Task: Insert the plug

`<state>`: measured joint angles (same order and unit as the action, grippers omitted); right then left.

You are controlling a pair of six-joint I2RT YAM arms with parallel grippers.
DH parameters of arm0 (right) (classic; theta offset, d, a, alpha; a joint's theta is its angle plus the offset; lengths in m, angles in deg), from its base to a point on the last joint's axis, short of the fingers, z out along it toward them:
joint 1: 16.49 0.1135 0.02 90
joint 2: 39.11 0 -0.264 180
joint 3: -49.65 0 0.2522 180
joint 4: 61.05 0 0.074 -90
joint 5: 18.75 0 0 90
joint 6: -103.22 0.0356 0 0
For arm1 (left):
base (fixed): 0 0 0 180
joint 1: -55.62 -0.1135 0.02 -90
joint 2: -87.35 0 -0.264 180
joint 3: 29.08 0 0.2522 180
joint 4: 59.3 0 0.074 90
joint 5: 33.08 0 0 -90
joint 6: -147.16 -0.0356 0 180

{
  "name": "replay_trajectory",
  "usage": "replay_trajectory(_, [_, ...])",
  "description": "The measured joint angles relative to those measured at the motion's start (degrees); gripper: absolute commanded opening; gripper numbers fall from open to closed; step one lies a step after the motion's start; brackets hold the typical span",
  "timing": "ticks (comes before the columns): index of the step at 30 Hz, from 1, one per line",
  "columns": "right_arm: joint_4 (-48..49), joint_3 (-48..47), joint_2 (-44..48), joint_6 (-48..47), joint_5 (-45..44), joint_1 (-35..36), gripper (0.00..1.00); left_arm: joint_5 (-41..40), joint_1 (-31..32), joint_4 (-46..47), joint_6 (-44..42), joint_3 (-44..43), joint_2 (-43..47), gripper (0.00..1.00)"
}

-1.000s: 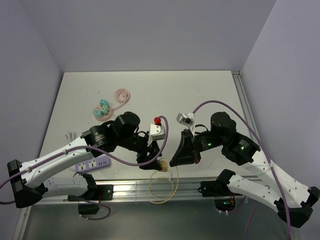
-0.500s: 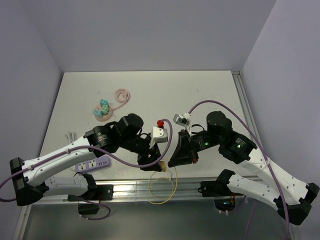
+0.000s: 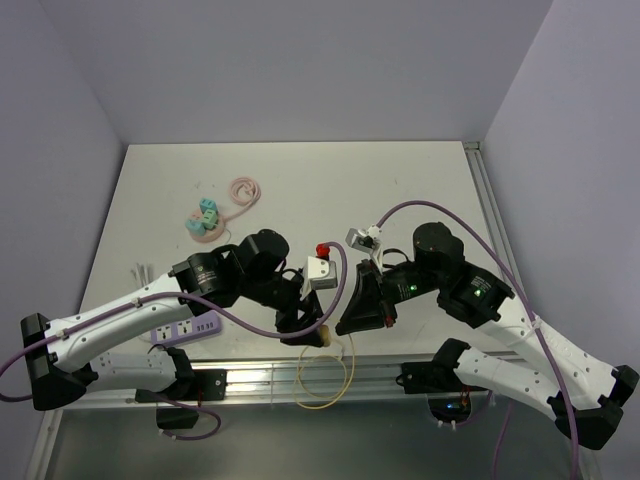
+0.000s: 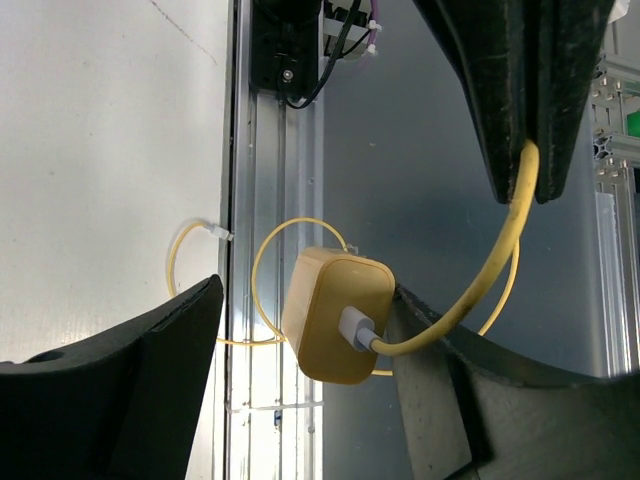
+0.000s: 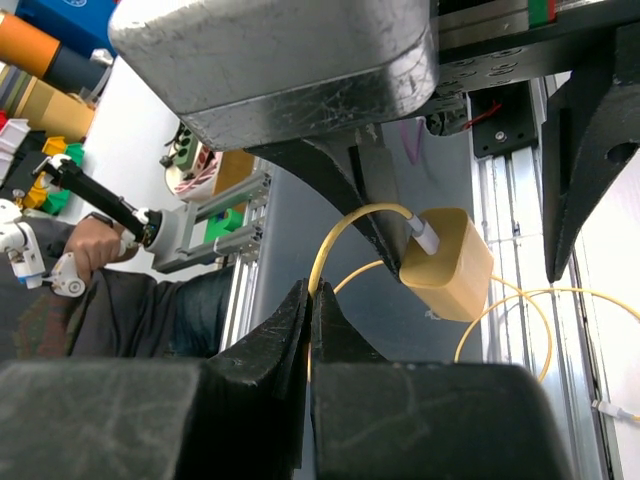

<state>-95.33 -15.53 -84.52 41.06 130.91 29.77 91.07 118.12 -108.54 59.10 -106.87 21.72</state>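
Purple power strip [image 3: 186,328] lies flat at the near left edge of the table [image 3: 400,180], under the left arm and well apart from the plug. Further back on the left are a pink cable coil [image 3: 243,190] and teal blocks [image 3: 203,215], with nothing touching them.

Left gripper [image 3: 302,325] is at the near table edge, about centre, jaws apart and straddling the yellow charger plug [image 4: 337,315]. In the left wrist view one finger [image 4: 450,400] is touching or just beside the plug's side, can't tell which. The other finger [image 4: 120,390] stands clear with a visible gap. So there's no squeeze on it: jaws spread, not gripping.

The plug hangs tilted in the air over the aluminium rail [image 4: 270,150] at the table's front edge. A white connector [image 4: 355,328] is seated in the face toward the left wrist camera. Prongs are hidden.

Yellow cable [image 4: 495,260] arcs from that connector up to the right gripper [image 5: 310,300]. The rest lies in a loose loop across the rail and past the table edge.

Right gripper has its jaws fully closed, pinching the yellow cable at the fingertips, just right of the plug. In the right wrist view the cable leaves the tips and curves over to the plug. Its tips sit near the left gripper's fingers without touching them.
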Motion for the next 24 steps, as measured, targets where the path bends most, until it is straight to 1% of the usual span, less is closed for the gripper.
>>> replay_trajectory(3, [0.46,0.0,0.02,0.46,0.02,0.0,0.0,0.02,0.04,0.0,-0.04,0.0,0.0,0.64])
replay_trajectory(6, [0.83,0.0,0.07,0.87,0.07,0.0,0.0,0.02,0.17,-0.02,-0.07,0.0,0.0,0.5])
replay_trajectory(7, [0.85,0.0,0.07,0.92,0.07,0.0,0.0,0.02,0.22,-0.02,-0.15,0.0,0.0,0.38])
replay_trajectory(8, [0.85,0.0,0.07,0.94,0.07,0.0,0.0,0.04,0.22,-0.02,-0.22,0.0,0.0,0.3])
replay_trajectory(9, [0.85,0.0,0.07,0.98,0.0,0.0,0.0,0.11,0.24,-0.04,-0.22,0.0,0.0,0.19])
replay_trajectory(10, [0.85,0.0,0.07,1.03,-0.02,0.0,0.0,0.13,0.33,-0.04,-0.31,0.0,0.0,0.0])
replay_trajectory(13, [0.85,0.0,0.07,1.05,-0.02,0.0,0.0,-0.2,0.48,0.04,-0.87,0.0,0.0,0.0])
replay_trajectory(15, [0.83,0.0,0.04,1.05,-0.15,0.0,0.08,-0.66,0.5,0.13,-0.74,0.0,0.02,0.0])
replay_trajectory(16, [0.79,0.0,0.07,0.98,-0.39,0.0,0.17,-1.14,0.5,0.28,-0.61,0.0,0.13,0.0])
replay_trajectory(18, [0.24,-0.02,0.07,0.33,-1.16,0.02,0.28,-2.4,0.5,0.5,-0.11,0.04,0.55,0.0])
replay_trajectory(19, [-0.33,-0.11,0.07,-0.24,-1.97,0.04,0.4,-3.26,0.5,0.55,0.42,0.07,0.92,0.0])
replay_trajectory(20, [-1.25,-0.35,0.04,-0.55,-3.15,0.11,0.47,-4.59,0.48,0.66,1.03,0.07,1.46,0.0])
replay_trajectory(21, [-1.95,-0.55,0.04,-1.09,-4.55,0.11,0.58,-6.4,0.48,0.87,2.05,0.09,2.23,0.0])
replay_trajectory(22, [-2.82,-0.85,0.04,-1.68,-5.95,0.11,0.66,-8.22,0.46,1.22,2.8,0.09,3.02,0.0])
replay_trajectory(24, [-5.31,-1.95,0.0,-2.69,-10.49,0.11,0.74,-11.67,0.0,1.95,4.59,0.04,4.61,0.0])
